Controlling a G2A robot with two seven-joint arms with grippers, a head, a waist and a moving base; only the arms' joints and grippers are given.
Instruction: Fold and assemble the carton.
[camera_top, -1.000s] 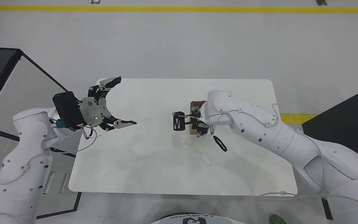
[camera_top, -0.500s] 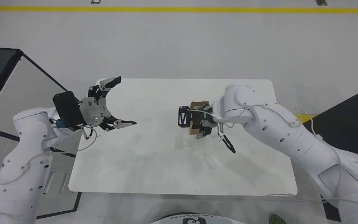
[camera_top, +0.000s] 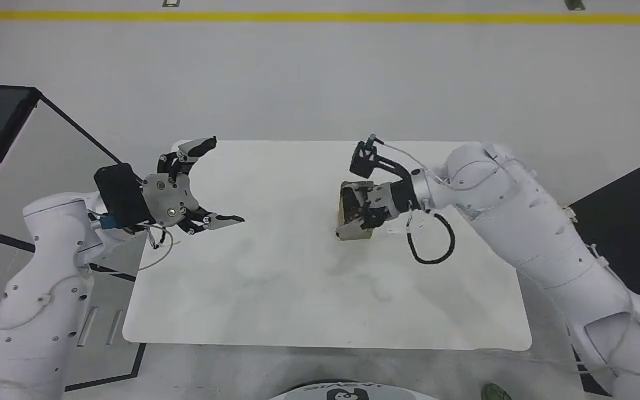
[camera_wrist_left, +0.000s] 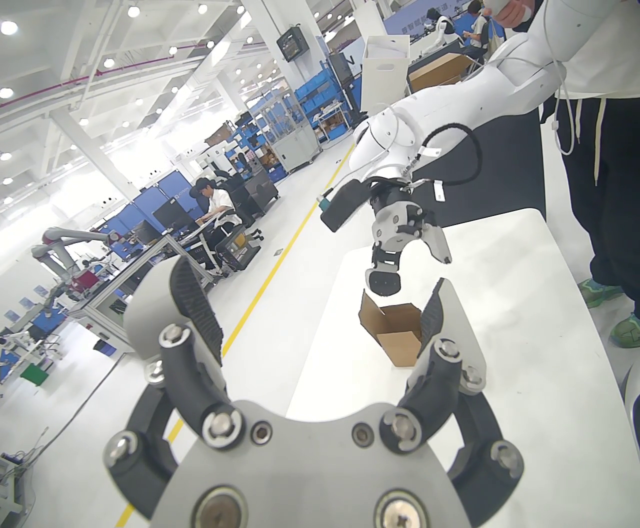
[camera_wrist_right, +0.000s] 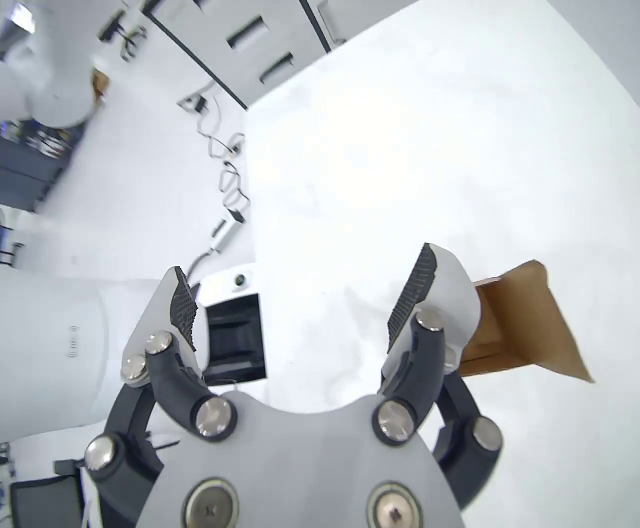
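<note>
**Carton** (camera_top: 352, 212): small, brown cardboard, sitting on the white tabletop (camera_top: 300, 290), to the robot's right of centre. It is standing partly formed with its top gaping open. One flap (camera_wrist_left: 371, 312) is rising at a slant from the rim.

**Right end effector** (camera_top: 372, 200): hanging just over the carton with its fingers standing apart, gripping nothing. Seen from the left wrist (camera_wrist_left: 412, 267), its lower pad is hovering close above the raised flap, and I cannot tell whether they are touching. In its own wrist view (camera_wrist_right: 305, 272), one finger (camera_wrist_right: 425, 300) is showing in front of the carton (camera_wrist_right: 520, 320), just beside its wall. Contact there cannot be judged either. A black cable (camera_wrist_left: 477, 155) is looping out from the wrist behind it.

**Left end effector** (camera_top: 224, 180): hanging over the tabletop's left edge, well apart from the carton. Its fingers are spread wide and holding nothing. Its own view (camera_wrist_left: 312, 290) is looking across the tabletop, with the carton (camera_wrist_left: 395, 330) showing just beside one fingertip.
</note>
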